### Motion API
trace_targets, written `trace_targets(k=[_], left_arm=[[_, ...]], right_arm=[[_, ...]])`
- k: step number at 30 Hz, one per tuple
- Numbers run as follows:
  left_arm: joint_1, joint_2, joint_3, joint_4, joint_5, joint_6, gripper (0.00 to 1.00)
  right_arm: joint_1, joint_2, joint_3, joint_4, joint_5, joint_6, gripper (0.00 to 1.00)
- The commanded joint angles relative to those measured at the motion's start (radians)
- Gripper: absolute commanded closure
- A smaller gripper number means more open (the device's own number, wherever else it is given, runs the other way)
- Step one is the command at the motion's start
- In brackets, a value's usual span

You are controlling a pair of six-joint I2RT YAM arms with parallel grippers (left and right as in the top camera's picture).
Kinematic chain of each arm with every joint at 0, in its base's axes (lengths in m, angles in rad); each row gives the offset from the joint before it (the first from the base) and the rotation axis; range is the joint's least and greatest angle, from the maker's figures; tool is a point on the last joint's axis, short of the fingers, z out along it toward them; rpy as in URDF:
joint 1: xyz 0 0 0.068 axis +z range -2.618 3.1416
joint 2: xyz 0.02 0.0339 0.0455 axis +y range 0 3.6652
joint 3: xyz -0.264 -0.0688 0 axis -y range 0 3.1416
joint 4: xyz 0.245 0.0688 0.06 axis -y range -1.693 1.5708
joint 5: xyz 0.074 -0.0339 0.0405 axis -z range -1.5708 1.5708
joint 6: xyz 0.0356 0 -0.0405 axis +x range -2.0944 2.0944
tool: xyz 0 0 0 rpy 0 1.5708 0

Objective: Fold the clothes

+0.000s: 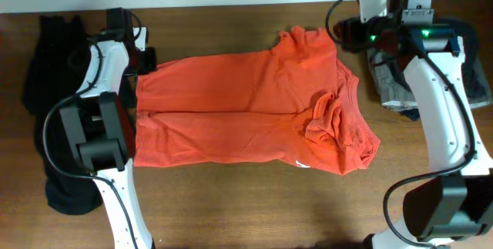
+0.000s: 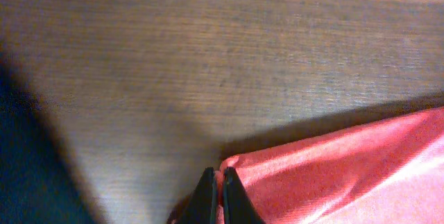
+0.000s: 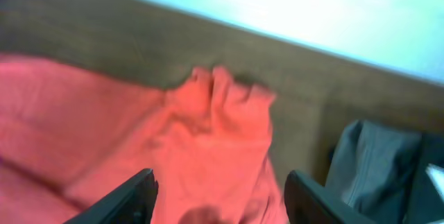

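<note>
The orange-red T-shirt (image 1: 246, 110) lies spread across the middle of the table, partly folded, its right side bunched in wrinkles. My left gripper (image 2: 216, 191) is shut on the shirt's far left corner (image 2: 333, 175); it sits at the shirt's upper left edge in the overhead view (image 1: 142, 58). My right gripper (image 3: 218, 193) is open and empty, above the shirt's far right part (image 3: 215, 113), near the table's back edge (image 1: 350, 29).
A black garment (image 1: 46, 87) lies at the table's left edge, behind the left arm. A grey folded garment (image 1: 404, 83) lies at the right, also in the right wrist view (image 3: 381, 168). Bare wood lies in front of the shirt.
</note>
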Motion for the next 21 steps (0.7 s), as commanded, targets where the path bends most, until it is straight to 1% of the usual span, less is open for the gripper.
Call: trace_targets(k=[1, 6, 11, 13, 16, 19, 21], left_arm=[[-0.002, -0.010, 0.105, -0.085, -0.029, 0.001, 0.99], [-0.011, -0.040, 0.165, -0.161, -0.029, 0.001, 0.99], [-0.021, -0.059, 0.168, -0.176, -0.029, 0.001, 0.99], [-0.026, -0.059, 0.168, -0.177, -0.029, 0.001, 0.99], [-0.033, -0.059, 0.168, -0.177, -0.029, 0.001, 0.99], [-0.040, -0.059, 0.168, -0.176, -0.029, 0.002, 0.99], [-0.043, -0.059, 0.168, -0.177, -0.029, 0.002, 0.99]], right_arm=[[0.005, 0.036, 0.021, 0.056, -0.002, 0.080, 0.37], [0.005, 0.129, 0.117, 0.051, -0.002, 0.105, 0.38], [0.005, 0.301, 0.259, 0.029, -0.002, 0.108, 0.38], [0.005, 0.361, 0.290, 0.039, -0.002, 0.108, 0.38], [0.005, 0.431, 0.301, 0.082, -0.002, 0.108, 0.37], [0.005, 0.481, 0.301, 0.133, -0.002, 0.108, 0.31], [0.005, 0.514, 0.301, 0.168, 0.000, 0.119, 0.30]])
